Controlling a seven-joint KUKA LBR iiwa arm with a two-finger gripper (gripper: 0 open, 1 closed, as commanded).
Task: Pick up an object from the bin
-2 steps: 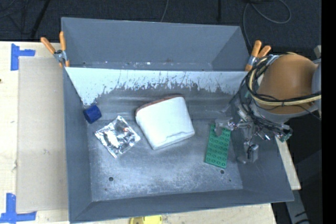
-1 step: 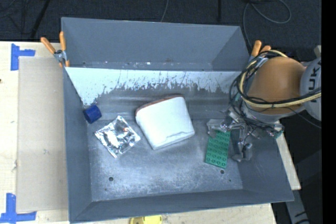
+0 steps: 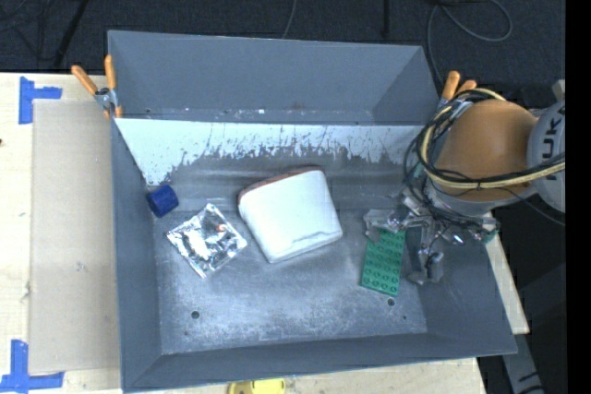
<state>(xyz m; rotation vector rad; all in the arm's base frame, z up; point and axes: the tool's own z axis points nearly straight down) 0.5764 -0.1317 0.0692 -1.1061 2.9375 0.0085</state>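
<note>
At the right end of the bin, the gripper sits low over the floor, just beside the right edge of a green studded building plate that lies flat there. The plate is thin, so a good pick would probably mean centring over it, turning the grip across its narrow width and going right down to the floor, to catch its edges rather than skid over the studs. The gripper seems to touch or overlap the plate's right edge, though cables and metal parts crowd that spot. Whether it is open or closed I cannot tell. A white tub, a crinkled foil packet and a small blue block lie well apart to the left.
</note>
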